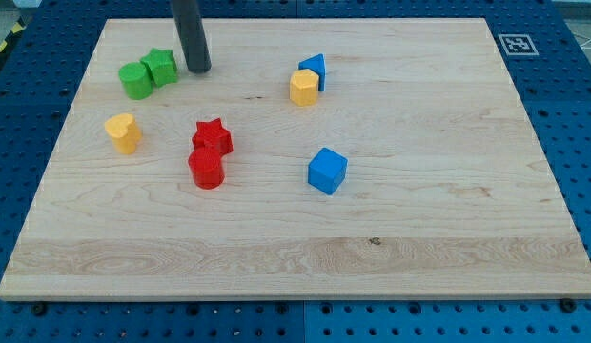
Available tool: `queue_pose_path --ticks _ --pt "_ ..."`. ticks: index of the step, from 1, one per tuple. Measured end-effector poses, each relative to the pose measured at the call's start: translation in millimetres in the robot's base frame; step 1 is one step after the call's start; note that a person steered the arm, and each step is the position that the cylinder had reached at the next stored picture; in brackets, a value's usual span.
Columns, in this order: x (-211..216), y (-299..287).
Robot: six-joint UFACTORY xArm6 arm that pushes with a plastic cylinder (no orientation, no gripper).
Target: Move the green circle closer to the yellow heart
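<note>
The green circle sits near the view's top left, touching a green star on its right. The yellow heart lies below the green circle, a short gap apart. My tip stands just right of the green star, close to it, and up and to the right of the green circle.
A red star and a red circle sit together left of the board's middle. A yellow hexagon touches a blue triangle at top centre. A blue cube lies mid-board. The wooden board is ringed by blue pegboard.
</note>
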State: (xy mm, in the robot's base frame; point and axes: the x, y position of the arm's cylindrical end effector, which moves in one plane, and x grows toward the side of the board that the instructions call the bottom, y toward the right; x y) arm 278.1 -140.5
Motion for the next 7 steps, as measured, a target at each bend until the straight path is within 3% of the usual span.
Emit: queue_pose_path --ticks 1,2,7 --pt "-18.4 -34.3" --pt "-7.1 -86.2" --pt "37.2 -64.5"
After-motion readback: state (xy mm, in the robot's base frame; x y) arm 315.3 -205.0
